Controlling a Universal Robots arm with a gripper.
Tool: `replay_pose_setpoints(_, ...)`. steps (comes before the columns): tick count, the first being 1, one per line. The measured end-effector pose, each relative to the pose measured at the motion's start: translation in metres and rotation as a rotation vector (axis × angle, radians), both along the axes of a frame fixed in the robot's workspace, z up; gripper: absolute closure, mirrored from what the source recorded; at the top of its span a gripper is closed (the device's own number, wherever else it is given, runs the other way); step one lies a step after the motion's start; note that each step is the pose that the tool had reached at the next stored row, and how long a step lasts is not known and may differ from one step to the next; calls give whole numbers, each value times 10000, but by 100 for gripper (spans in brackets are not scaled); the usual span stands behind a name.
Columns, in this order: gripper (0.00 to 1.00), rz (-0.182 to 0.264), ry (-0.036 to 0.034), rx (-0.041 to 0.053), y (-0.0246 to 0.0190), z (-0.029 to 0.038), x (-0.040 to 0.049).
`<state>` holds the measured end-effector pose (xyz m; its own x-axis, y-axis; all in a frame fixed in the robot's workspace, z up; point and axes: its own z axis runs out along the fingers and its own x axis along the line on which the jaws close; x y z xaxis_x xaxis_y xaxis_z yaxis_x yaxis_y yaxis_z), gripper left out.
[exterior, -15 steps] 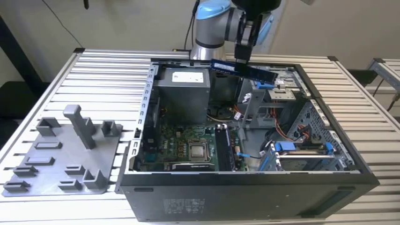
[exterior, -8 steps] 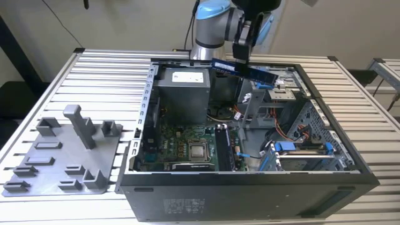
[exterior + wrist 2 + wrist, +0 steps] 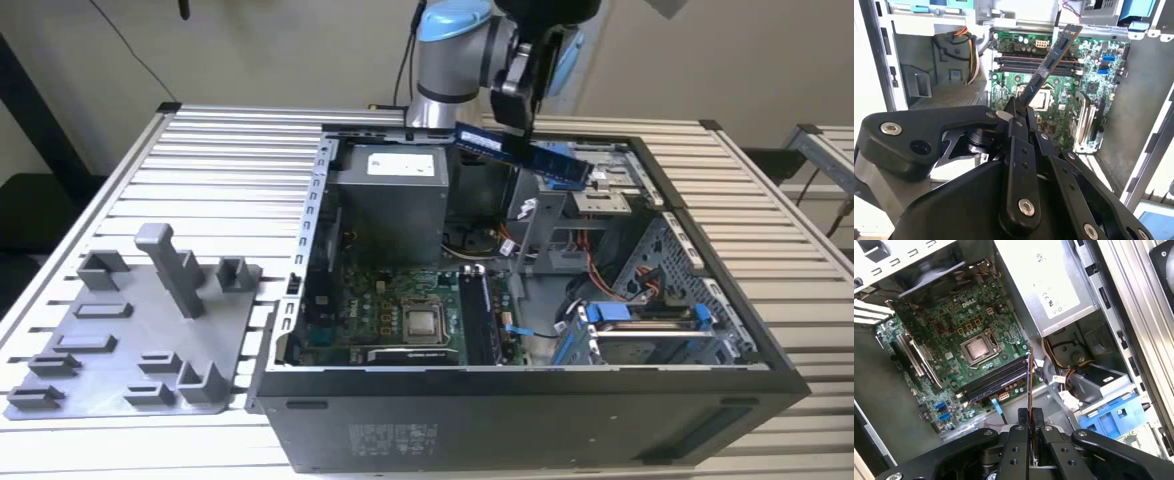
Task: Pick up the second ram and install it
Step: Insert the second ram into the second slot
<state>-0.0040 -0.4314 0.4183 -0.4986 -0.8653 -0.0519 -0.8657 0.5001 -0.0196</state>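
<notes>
The gripper (image 3: pixel 1021 109), fingers clamped on the second ram (image 3: pixel 527 148) (tilted), hangs over the computer case (image 3: pixel 534 420), one o'clock from the green board (image 3: pixel 387 305).

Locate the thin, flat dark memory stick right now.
The thin dark memory stick is held tilted in the black gripper, in the air above the open black computer case, toward the exterior view's right of the grey power supply box.

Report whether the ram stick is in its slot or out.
Out. The gripper holds the second ram above the green board, clear of its slots.
</notes>
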Motion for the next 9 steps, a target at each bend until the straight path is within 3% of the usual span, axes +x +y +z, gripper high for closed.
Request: replay_pose_setpoints(9, 86, -1095, 0, -2, 0, -4, 0)
